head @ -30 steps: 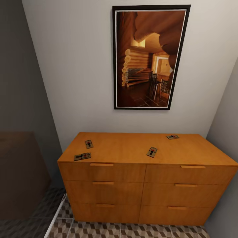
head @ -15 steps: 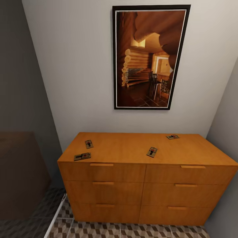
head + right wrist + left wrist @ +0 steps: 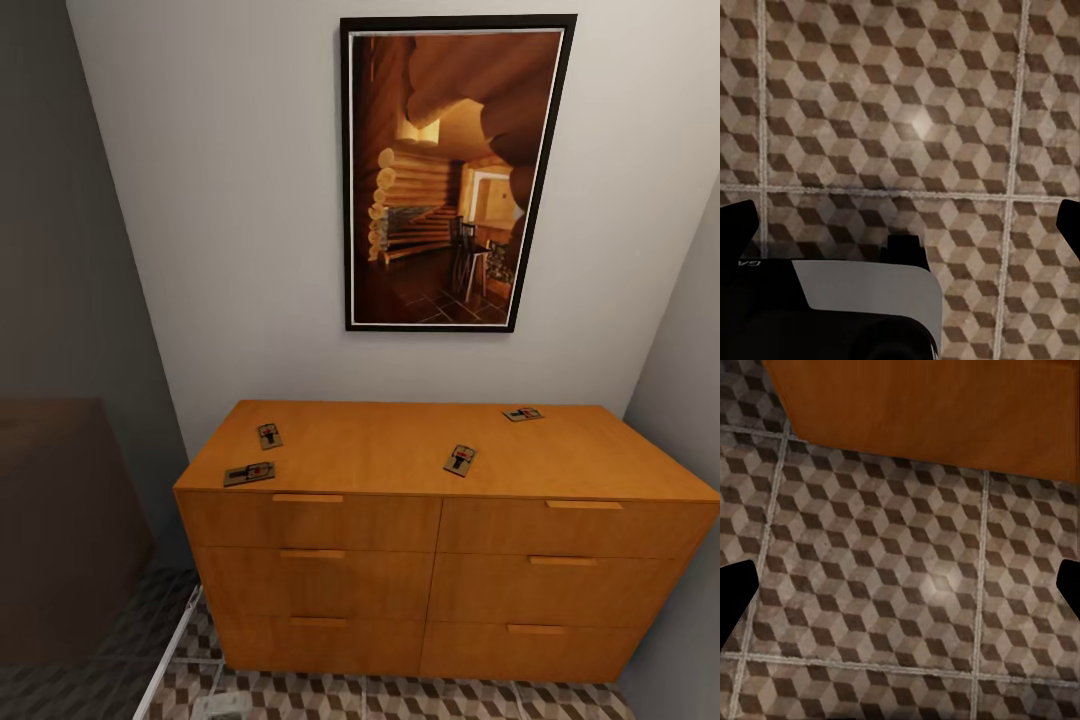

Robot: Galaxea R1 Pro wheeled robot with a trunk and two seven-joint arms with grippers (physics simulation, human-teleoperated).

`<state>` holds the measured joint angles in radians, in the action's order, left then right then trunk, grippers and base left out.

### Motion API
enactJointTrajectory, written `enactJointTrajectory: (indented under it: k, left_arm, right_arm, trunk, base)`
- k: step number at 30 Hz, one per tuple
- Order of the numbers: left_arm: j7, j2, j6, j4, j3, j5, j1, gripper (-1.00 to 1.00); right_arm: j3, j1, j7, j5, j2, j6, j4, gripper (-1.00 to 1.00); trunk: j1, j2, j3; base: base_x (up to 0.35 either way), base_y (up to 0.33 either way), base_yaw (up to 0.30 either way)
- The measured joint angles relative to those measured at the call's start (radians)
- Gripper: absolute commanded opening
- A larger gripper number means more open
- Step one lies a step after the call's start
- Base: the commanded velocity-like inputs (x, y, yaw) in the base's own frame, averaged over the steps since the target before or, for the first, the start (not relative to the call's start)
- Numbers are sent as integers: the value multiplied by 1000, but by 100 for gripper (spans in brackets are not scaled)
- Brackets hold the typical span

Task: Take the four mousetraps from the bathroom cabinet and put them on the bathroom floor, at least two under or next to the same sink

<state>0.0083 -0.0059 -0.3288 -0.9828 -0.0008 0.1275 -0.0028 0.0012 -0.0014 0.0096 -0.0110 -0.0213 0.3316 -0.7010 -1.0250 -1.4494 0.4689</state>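
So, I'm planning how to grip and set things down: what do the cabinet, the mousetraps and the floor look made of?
The wide orange-brown chest of drawers looks like smooth satin wood with faint grain. The four small flat mousetraps on its top look like brown wooden slabs with grey metal parts, too small to be sure. The cube-patterned floor looks like glazed tile, with grout lines and a soft glare.

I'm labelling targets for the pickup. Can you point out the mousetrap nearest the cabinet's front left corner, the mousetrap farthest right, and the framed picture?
Front-left mousetrap (image 3: 249, 473), head view, middle of its wooden base.
Far-right mousetrap (image 3: 523, 414), head view, centre of the slab.
Framed picture (image 3: 455, 175), head view, middle of the print.
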Motion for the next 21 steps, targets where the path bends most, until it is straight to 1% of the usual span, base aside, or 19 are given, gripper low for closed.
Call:
enactJointTrajectory:
  k: [6, 12, 21]
  left_arm:
    - [0, -4, -32, -47, -1, -16, 0, 100]
    - [0, -7, -57, -78, -1, -21, 0, 100]
    - [0, -8, -68, -113, -1, -22, 0, 100]
  right_arm:
    - [0, 0, 0, -1, 0, 4, -2, 100]
    - [0, 0, 0, 0, 0, 3, -2, 100]
    - [-2, 0, 0, 0, -1, 4, -15, 100]
  trunk:
    - [0, 0, 0]
    - [0, 0, 0]
    - [0, 0, 0]
  base:
    - [0, 0, 0]
    - [0, 0, 0]
    - [0, 0, 0]
